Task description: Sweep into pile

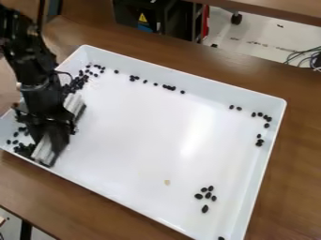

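claw (54, 132): at left of white tray (138, 145), holding maybe a brush (43, 152) | black beans (77, 84): bunched left, some far and right

A fixed camera looks slantwise down from above; the whole tray nearly fits its view.

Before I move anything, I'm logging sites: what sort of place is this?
Probably a robotics lab or workshop: a black robot arm over a white tray, dark equipment with a yellow warning label, and cables at the right edge.
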Motion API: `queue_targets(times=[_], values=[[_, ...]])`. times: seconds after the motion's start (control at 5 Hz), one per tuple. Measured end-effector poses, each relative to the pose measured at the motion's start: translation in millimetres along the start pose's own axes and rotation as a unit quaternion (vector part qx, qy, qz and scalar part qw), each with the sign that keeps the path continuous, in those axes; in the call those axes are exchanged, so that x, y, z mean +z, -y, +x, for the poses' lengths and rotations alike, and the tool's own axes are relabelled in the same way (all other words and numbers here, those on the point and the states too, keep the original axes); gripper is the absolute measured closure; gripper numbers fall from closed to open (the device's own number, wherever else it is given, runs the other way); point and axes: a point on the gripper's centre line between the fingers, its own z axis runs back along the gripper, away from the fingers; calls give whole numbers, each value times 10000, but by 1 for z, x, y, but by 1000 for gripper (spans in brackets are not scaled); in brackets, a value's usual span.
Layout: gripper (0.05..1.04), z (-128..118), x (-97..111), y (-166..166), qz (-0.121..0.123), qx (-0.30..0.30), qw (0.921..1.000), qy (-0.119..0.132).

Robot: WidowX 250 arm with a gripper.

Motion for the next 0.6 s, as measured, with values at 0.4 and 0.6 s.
queue_targets(times=[0.4, 0.6], values=[[727, 0, 9, -25, 251, -248, 9993, -107], [727, -2, 20, -17, 211, -372, 9987, -278]])
